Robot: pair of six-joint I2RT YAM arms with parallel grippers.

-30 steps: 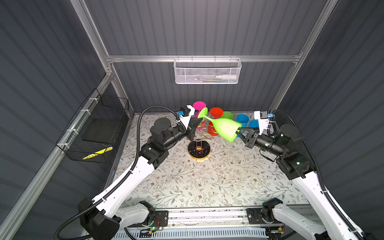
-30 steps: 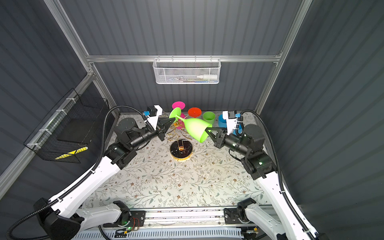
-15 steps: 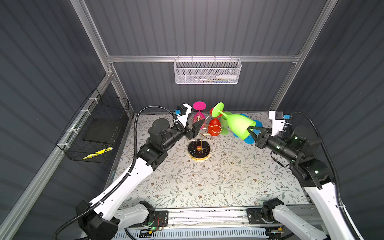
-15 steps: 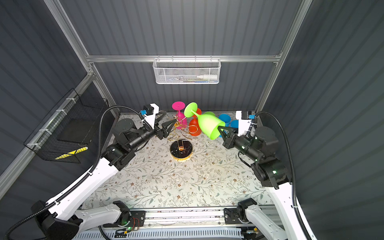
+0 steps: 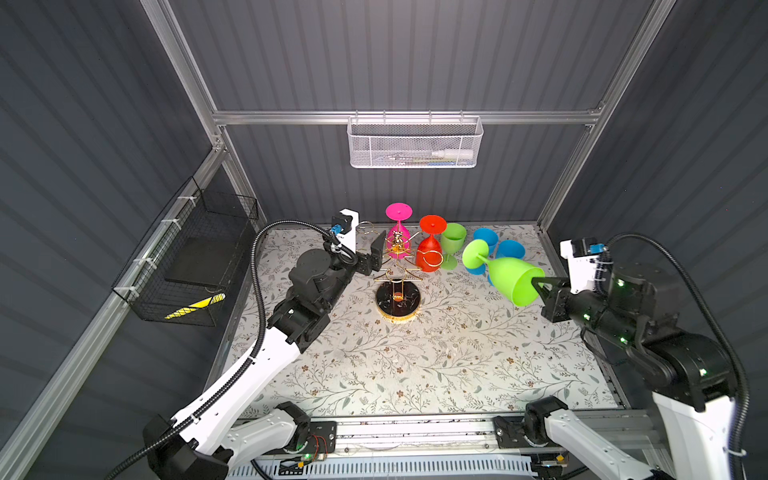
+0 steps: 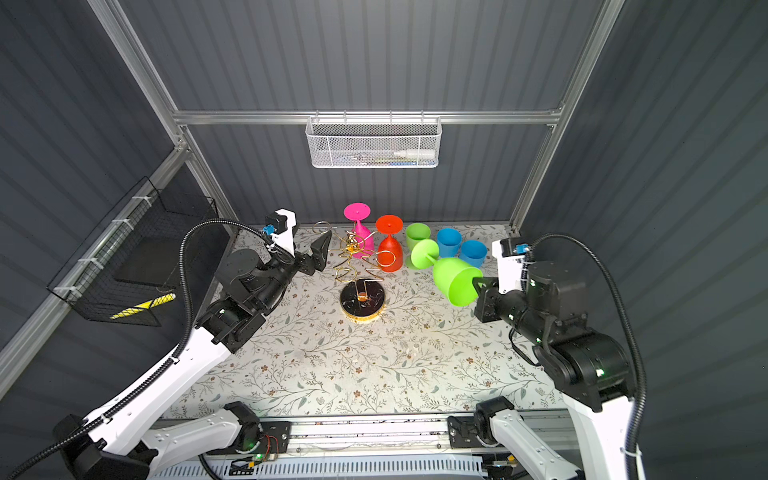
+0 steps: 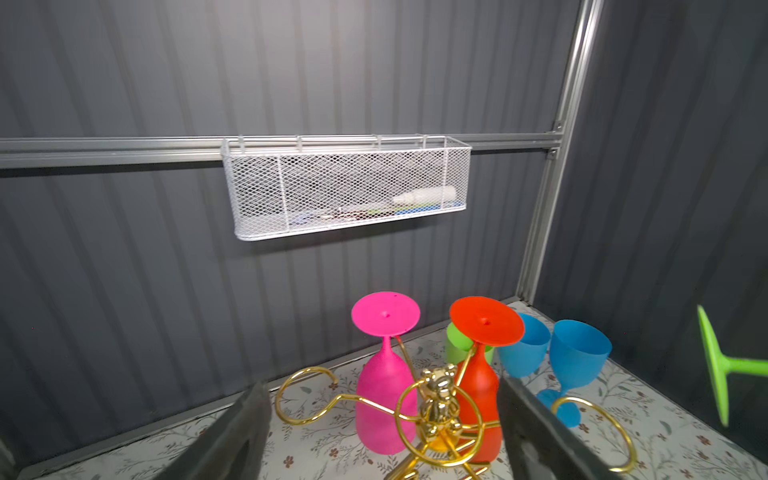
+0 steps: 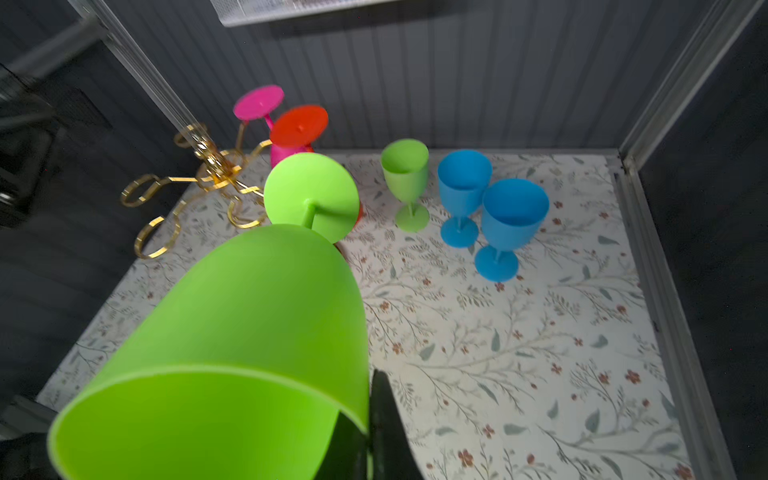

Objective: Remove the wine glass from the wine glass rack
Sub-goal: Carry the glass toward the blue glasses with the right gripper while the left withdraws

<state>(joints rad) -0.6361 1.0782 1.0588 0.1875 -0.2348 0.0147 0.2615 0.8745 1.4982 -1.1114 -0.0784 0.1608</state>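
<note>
the green glass (image 5: 513, 282) hangs over the worktop (image 5: 415, 365) right of the rack (image 5: 398, 307), clear of its wires, lying almost sideways, foot toward the rack. it looks like light, stiff, smooth plastic; a thin rim pinch could let it swivel, and the stem seems a surer hold. the right tool (image 5: 538, 286) pinches the bowl's rim wall. the left tool (image 5: 374, 259) stands spread beside the rack's top, empty. a pink glass (image 5: 398, 245) and a red glass (image 5: 430, 255) hang foot-up on the rack.

Rack (image 5: 398, 305) gold wire on black gold-rimmed base, pink glass (image 5: 398, 211), red glass (image 5: 428, 257), lime glass (image 5: 513, 284), blue glass (image 5: 510, 249), worktop (image 5: 415, 365) white with grey-green leaf and brown flower print, mesh basket (image 5: 413, 145) white, wire basket (image 5: 187, 266) black, walls (image 5: 415, 62) dark grey.
</note>
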